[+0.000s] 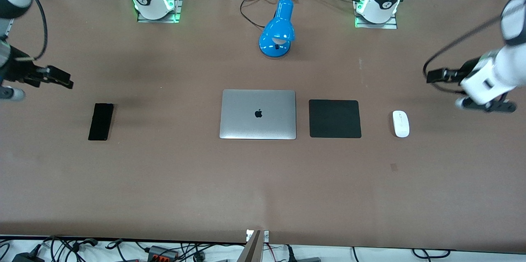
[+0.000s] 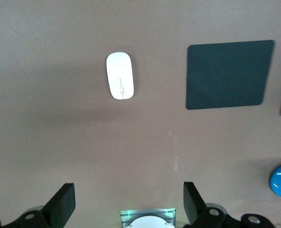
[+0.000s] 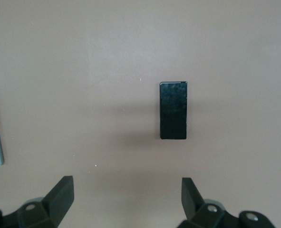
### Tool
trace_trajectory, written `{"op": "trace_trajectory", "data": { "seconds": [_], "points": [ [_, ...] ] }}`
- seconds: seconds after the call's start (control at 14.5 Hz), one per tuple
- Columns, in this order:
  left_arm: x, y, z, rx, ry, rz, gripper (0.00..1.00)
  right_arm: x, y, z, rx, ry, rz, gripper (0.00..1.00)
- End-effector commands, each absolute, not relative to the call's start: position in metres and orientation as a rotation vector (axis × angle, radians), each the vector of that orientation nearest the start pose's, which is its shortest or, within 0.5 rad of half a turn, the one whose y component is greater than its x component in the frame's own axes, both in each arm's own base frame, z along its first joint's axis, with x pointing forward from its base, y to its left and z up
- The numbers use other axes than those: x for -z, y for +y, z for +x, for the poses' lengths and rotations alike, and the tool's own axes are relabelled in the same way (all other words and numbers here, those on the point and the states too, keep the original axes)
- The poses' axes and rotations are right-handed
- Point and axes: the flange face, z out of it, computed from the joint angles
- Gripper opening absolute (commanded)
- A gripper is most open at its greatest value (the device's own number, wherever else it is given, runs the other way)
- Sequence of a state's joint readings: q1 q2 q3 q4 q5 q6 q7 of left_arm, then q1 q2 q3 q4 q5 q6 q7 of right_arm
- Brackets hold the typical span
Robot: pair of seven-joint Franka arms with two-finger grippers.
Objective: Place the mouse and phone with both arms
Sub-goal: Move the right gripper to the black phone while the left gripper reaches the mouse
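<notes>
The white mouse (image 1: 400,124) lies on the brown table toward the left arm's end, beside the black mat; it also shows in the left wrist view (image 2: 120,81). The black phone (image 1: 100,121) lies toward the right arm's end and shows in the right wrist view (image 3: 173,110). My left gripper (image 1: 487,105) hangs in the air over the table's end past the mouse, open and empty (image 2: 128,190). My right gripper (image 1: 10,93) hangs over the table's end past the phone, partly cut by the view's edge, open and empty (image 3: 127,183).
A closed silver laptop (image 1: 258,114) lies mid-table, with a square black mat (image 1: 335,118) between it and the mouse. A blue desk lamp (image 1: 278,29) with a black cord stands farther from the front camera than the laptop, between the arm bases.
</notes>
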State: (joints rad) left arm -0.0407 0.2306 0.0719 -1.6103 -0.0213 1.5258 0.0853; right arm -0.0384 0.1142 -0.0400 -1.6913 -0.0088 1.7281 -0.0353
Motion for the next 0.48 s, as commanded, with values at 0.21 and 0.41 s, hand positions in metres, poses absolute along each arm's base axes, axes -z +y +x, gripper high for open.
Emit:
{"op": "trace_trajectory", "data": {
  "seconds": [0.21, 0.41],
  "points": [
    [-0.33, 0.007, 0.629, -0.22, 0.078, -3.137, 1.0, -0.399, -0.063, 0.624, -0.285, 0.077, -3.2, 1.0],
    [-0.286, 0.023, 0.62, -0.117, 0.089, -3.138, 1.0, -0.336, -0.099, 0.619, -0.307, 0.146, -3.189, 1.0]
  ]
}}
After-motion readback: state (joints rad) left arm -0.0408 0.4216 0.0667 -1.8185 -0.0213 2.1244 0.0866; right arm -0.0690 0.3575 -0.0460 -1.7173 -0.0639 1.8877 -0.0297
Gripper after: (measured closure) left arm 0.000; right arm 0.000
